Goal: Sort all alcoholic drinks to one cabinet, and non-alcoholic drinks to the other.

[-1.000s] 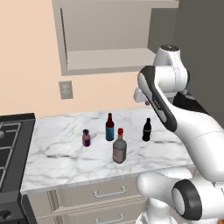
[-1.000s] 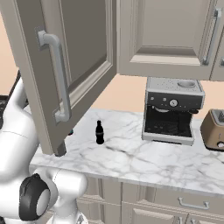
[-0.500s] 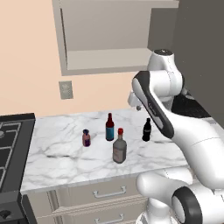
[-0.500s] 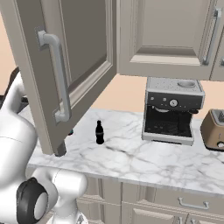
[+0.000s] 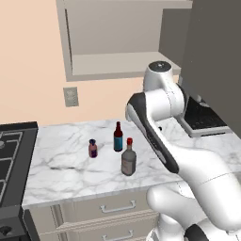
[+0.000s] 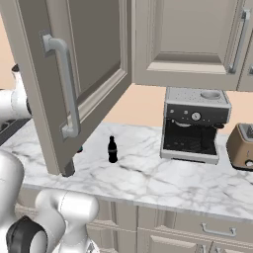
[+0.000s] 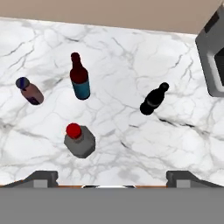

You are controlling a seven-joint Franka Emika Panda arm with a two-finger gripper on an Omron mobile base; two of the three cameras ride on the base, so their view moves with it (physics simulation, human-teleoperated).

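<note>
End effector (image 7: 111, 177) hangs high over the marble bench (image 5: 61, 164), fingers spread wide, gripping nothing. In the hand view all four drinks stand upright and apart on the bench.

Nearest the front edge: clear-grey bottle with red cap (image 5: 128, 157). Just behind it at 11 o'clock, dark brown-red bottle with blue label (image 5: 118, 137). At 9 o'clock of that one, near it, short purple-pink container with blue top (image 5: 92, 148). Black cola bottle (image 6: 112, 149) stands off to 3 o'clock of the group, between them and the coffee machine (image 6: 193, 124).

Above and behind: open wall cabinet with one pale shelf (image 5: 120, 63), its plain dark grey door (image 5: 216, 56) swung out at 2 o'clock. In the right base view, tall door with long bar handle (image 6: 66, 81) stands open; toaster (image 6: 242, 146) at far 3 o'clock. Stove (image 5: 12, 155) at 9 o'clock.
</note>
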